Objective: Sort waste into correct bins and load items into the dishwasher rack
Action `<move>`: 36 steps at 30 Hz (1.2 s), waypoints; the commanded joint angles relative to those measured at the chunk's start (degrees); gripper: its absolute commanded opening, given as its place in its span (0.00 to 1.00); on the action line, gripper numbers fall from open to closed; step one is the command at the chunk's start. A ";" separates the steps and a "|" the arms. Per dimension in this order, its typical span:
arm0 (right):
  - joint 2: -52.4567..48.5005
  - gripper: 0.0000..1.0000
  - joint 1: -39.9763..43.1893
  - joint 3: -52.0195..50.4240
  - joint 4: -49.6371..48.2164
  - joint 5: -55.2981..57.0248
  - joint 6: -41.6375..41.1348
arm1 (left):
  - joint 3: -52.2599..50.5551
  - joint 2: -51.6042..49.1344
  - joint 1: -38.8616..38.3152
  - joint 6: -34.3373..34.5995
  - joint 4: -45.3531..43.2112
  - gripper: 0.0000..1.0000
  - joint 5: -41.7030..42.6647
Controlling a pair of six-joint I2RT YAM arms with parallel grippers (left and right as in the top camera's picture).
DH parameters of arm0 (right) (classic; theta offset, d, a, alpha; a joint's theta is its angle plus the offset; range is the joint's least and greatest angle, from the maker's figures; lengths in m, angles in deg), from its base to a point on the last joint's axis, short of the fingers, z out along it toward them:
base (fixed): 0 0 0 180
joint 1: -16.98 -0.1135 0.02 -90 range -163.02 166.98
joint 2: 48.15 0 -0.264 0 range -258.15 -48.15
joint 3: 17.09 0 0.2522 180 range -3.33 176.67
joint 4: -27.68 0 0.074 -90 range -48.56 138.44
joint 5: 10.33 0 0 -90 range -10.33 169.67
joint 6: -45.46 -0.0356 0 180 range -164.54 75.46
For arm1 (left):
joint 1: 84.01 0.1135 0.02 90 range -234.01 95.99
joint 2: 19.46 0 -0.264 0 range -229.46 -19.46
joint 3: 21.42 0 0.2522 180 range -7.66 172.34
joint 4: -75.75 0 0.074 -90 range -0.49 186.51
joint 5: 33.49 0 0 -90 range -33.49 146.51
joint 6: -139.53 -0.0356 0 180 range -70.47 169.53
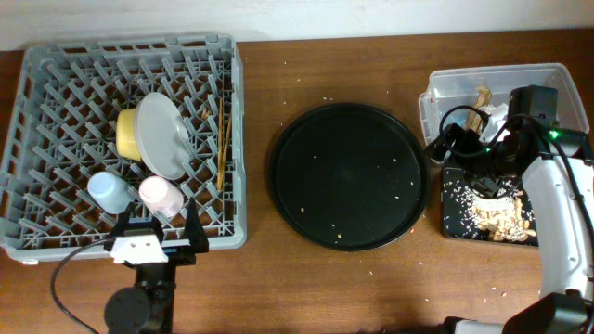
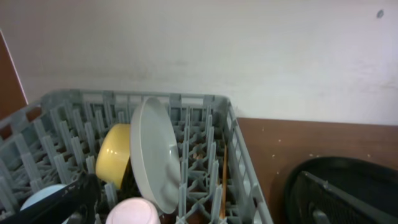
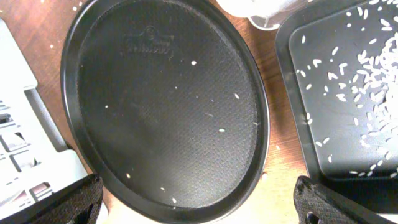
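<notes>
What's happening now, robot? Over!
Left gripper open at dish rack, near edge. Right gripper open, empty, by black bin. Black tray holds only stray rice grains. Nothing in the way.

grey rack (image 2: pixel 239 155), white plate (image 2: pixel 152 158) upright against yellow bowl (image 2: pixel 114 155), perhaps a pink cup (image 2: pixel 134 213) below

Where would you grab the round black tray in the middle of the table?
The tray lies flat, so only its raised rim offers a pinch. Probably take the near edge, coming down from above with one finger inside and one outside; the right edge sits close to the black bin.
</notes>
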 commanded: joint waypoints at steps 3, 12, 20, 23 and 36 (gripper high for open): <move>0.52 0.98 0.02 0.46 -0.07 0.26 -0.46 | -12.20 8.00 0.55 -2.36 -6.75 0.99 0.81; 0.52 0.98 0.02 0.46 -0.07 0.26 -0.46 | -16.41 8.76 1.07 -2.34 -5.73 0.99 -0.02; 0.52 0.98 0.02 0.46 -0.09 0.26 -0.46 | -16.41 8.68 1.07 -2.34 -5.73 0.99 -0.02; 0.52 0.98 0.02 0.46 -0.07 0.26 -0.46 | -16.41 8.68 1.07 -2.34 -5.73 0.99 -0.02; 10.05 0.98 -9.03 0.46 -12.09 7.72 2.34 | -16.41 8.68 1.07 -2.34 -5.73 0.99 -0.02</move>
